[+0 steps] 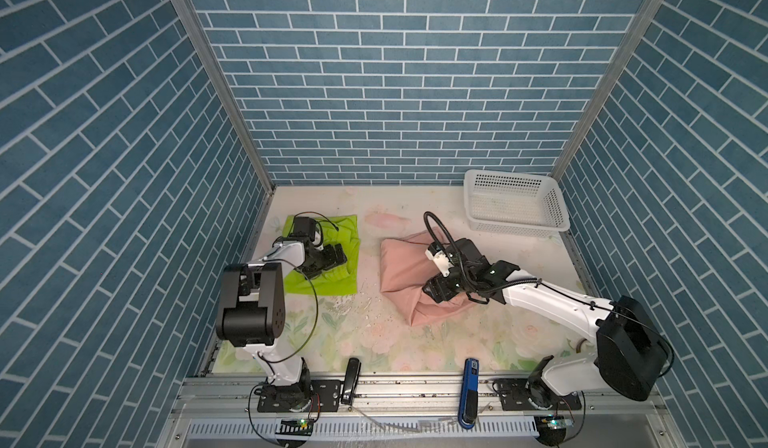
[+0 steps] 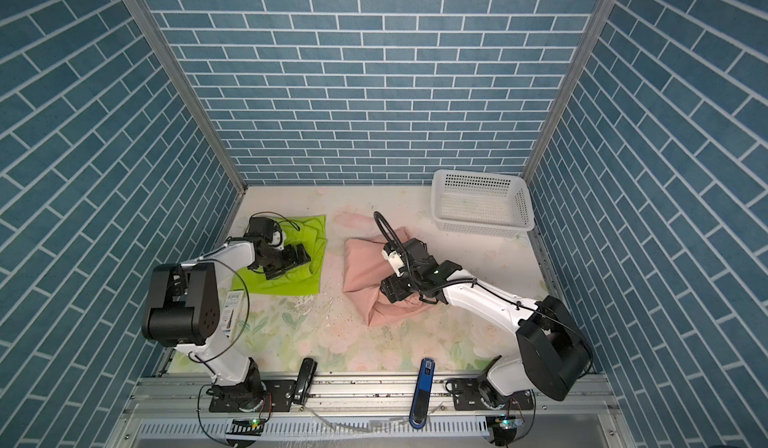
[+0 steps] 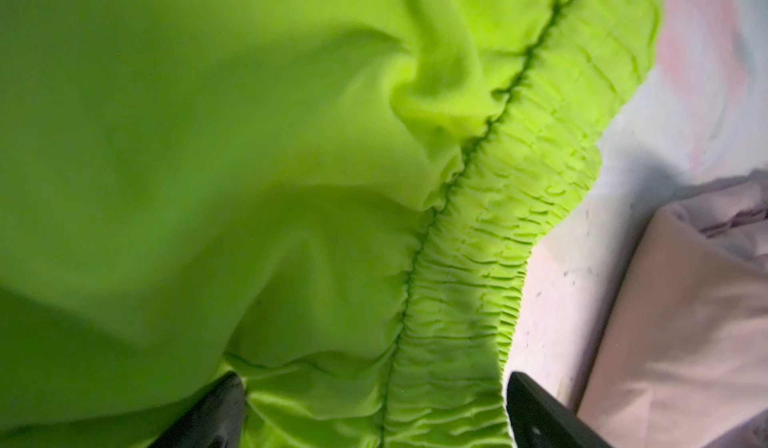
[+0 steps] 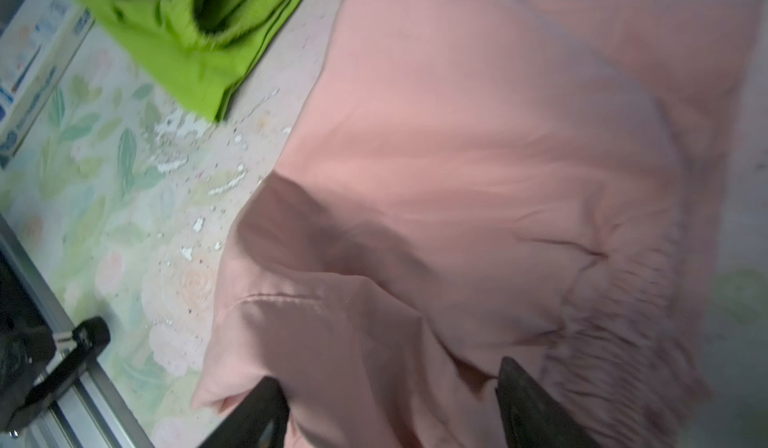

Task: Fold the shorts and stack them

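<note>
Lime-green shorts folded flat, salmon-pink shorts rumpled — left gripper, right gripper: jaws spread apart.

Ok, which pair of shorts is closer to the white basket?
The pink shorts, in the middle of the table; the green shorts lie farther from the basket, over at the left edge.

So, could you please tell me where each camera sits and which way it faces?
A top view: high above the near edge, looking down at table, green shorts, pink shorts; left arm, right arm show.
A top view: alongside, same aim, nearly the same scene; both arms show.
Left wrist: on left arm, facing down at green shorts; open left gripper shows.
Right wrist: on right arm, facing pink shorts; open right gripper shows.
Shared: both wrist views catch both shorts.
</note>
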Motion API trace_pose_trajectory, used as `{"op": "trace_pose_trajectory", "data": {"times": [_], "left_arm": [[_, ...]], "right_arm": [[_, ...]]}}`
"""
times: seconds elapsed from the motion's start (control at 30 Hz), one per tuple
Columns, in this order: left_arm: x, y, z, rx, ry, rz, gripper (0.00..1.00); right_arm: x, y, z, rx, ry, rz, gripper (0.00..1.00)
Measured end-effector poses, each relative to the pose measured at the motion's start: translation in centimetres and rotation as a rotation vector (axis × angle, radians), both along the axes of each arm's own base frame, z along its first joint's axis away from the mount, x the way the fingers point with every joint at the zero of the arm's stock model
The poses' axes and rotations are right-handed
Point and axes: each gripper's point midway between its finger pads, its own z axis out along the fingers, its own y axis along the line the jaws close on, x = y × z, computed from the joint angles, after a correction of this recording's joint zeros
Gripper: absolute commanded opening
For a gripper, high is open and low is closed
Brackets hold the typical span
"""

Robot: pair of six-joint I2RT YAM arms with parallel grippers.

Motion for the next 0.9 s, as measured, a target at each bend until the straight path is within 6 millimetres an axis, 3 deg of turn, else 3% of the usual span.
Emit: {"op": "trace_pose_trajectory", "data": {"times": [0.1,0.2,0.37,0.5,0.6,0.77,0.9], "left_arm": [[-2.2,-1.0,0.1,0.009,0.041,-0.019,1.00],[-4.2,-1.3,0.2,0.018,0.068,-0.027,1.00],[-5.7,-0.8,0.7,0.040,0.099,-0.009,1.00],[-6.1,-1.2,2.1,0.069,0.088,-0.020,1.00],[-5.6,-3.4,5.1,0.092,0.003,-0.084,1.00],[-5.9,-8.8,9.8,0.043,-0.178,-0.200,1.00],[-7.3,-11.8,8.9,-0.015,-0.202,-0.255,1.00]], "right_arm": [[2.5,-1.5,1.8,0.015,-0.013,-0.069,0.79],[3.2,-2.4,2.2,0.034,0.006,-0.088,0.79],[0.5,-1.2,2.3,0.077,0.084,0.030,0.79],[-0.7,-1.7,2.2,0.040,0.095,0.044,0.85],[0.6,-3.6,1.9,0.006,0.091,-0.029,0.86],[4.6,-7.5,1.0,-0.031,0.097,-0.197,0.89],[6.7,-8.6,-1.1,-0.047,0.141,-0.251,0.90]]}}
